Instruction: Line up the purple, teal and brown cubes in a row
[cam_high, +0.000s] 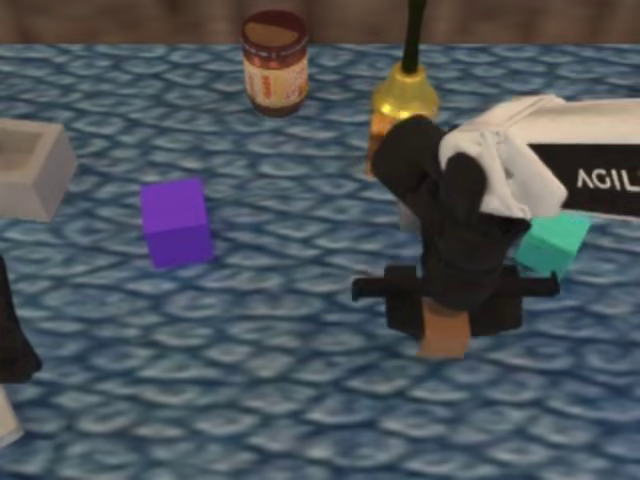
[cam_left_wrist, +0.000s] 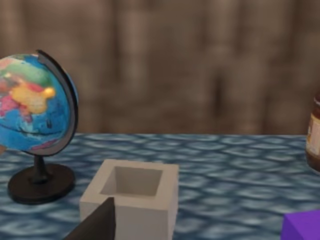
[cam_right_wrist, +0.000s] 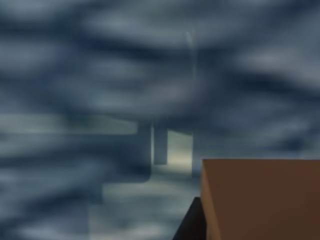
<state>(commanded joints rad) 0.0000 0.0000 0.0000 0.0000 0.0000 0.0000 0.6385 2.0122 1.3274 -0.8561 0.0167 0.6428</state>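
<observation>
The brown cube (cam_high: 443, 338) sits between the fingers of my right gripper (cam_high: 445, 312), which is shut on it right of the table's middle. In the right wrist view the brown cube (cam_right_wrist: 260, 200) fills the corner beside one dark finger (cam_right_wrist: 192, 224). The teal cube (cam_high: 553, 243) rests on the table just right of that gripper, partly under the arm. The purple cube (cam_high: 176, 221) lies apart at the left, and its corner (cam_left_wrist: 302, 227) shows in the left wrist view. My left gripper (cam_high: 12, 350) is parked at the left edge, open and holding nothing.
A grey hollow box (cam_high: 30, 168) stands at the far left, left of the purple cube. A brown jar (cam_high: 274, 62) and a golden bell (cam_high: 405, 95) stand along the back edge. A globe (cam_left_wrist: 35, 105) stands beyond the box.
</observation>
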